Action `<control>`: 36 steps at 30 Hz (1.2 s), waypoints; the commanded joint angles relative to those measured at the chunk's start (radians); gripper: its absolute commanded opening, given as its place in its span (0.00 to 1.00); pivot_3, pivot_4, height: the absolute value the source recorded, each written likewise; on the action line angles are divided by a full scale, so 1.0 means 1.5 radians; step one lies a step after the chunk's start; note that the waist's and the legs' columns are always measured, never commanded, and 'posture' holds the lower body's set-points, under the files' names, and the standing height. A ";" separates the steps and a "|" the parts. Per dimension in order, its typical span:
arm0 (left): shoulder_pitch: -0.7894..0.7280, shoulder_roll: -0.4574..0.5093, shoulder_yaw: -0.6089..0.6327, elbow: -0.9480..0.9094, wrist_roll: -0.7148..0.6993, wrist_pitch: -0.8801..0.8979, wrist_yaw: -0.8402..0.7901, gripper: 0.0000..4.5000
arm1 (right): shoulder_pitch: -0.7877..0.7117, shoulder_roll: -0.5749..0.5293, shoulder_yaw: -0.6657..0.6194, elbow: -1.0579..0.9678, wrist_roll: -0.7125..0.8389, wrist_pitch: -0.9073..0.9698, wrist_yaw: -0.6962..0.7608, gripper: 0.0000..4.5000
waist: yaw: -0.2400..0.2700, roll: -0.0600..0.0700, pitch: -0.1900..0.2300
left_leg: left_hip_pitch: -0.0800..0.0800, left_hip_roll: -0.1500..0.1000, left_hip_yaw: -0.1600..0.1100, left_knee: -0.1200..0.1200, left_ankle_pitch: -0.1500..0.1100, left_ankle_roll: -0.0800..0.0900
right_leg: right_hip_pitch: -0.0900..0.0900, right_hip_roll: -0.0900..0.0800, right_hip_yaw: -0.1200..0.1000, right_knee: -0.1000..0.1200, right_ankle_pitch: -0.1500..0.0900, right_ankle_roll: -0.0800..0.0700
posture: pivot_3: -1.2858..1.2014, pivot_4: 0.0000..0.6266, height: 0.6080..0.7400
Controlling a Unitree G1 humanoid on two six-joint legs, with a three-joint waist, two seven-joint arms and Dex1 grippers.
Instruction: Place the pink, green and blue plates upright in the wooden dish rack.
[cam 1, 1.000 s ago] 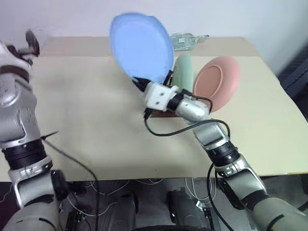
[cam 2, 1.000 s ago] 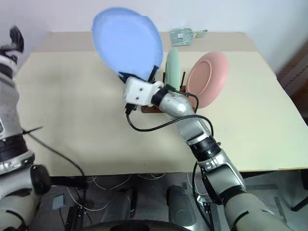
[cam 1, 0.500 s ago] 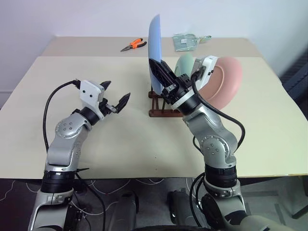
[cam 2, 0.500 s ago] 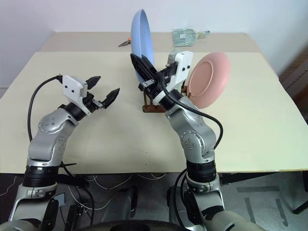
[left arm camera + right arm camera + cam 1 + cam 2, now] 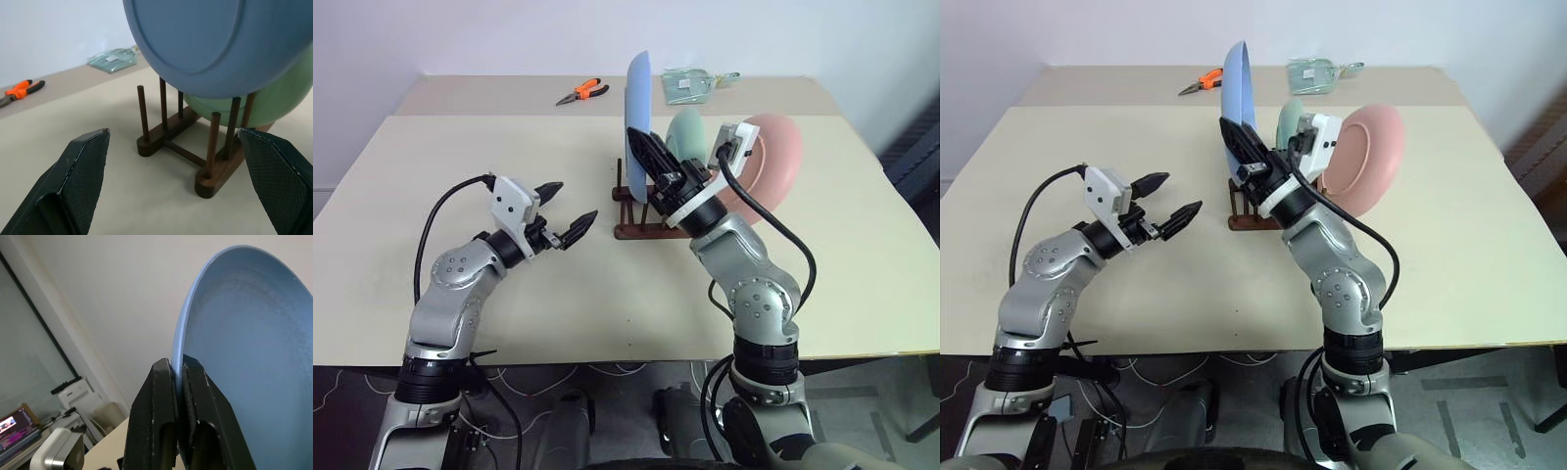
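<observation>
Right wrist view: matte light blue plate point(image 5: 244, 357), raised rim pinched by right gripper point(image 5: 177, 369); left gripper point(image 5: 570, 210) wide.

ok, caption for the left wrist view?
Open left fingers face the wooden dish rack; blue plate above it, green plate behind.

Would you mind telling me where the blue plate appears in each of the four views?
Left eye: blue plate, edge-on, top centre, above the rack.
Right eye, top centre.
Left wrist, across the top, over the rack's pegs.
Right wrist, right side, rim pinched.
Shared landmark: wooden rack.
</observation>
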 commanded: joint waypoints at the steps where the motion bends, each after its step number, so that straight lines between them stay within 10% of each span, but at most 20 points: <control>1: 0.007 0.002 -0.001 -0.032 -0.004 0.000 -0.005 0.96 | -0.028 -0.010 -0.009 -0.028 0.023 -0.004 0.009 0.00 | 0.000 0.000 0.000 | 0.000 0.000 0.000 0.000 0.000 0.000 | 0.000 0.000 0.000 0.000 0.000 0.000 | 0.52 0.24 1.00; 21: 0.017 0.006 -0.010 -0.039 -0.001 0.009 -0.025 0.96 | -0.018 -0.011 -0.025 0.031 0.096 0.059 -0.029 0.00 | 0.000 0.000 0.000 | 0.000 0.000 0.000 0.000 0.000 0.000 | 0.000 0.000 0.000 0.000 0.000 0.000 | 0.52 0.24 1.00; 29: 0.016 0.008 -0.017 -0.035 0.005 0.004 -0.028 0.97 | -0.060 -0.098 0.039 0.042 -0.041 0.029 0.015 0.77 | -0.001 0.000 0.000 | 0.000 0.000 0.000 0.000 0.000 0.000 | 0.000 0.000 0.000 0.000 0.000 0.000 | 0.52 0.24 1.00; 36: 0.016 0.005 -0.022 -0.029 0.010 -0.001 -0.031 0.97 | -0.093 -0.239 0.117 -0.006 -0.230 -0.098 0.111 0.77 | 0.000 0.000 0.000 | -0.001 0.000 0.000 0.000 0.000 0.000 | 0.000 0.000 0.000 -0.001 0.000 0.000 | 0.52 0.24 1.00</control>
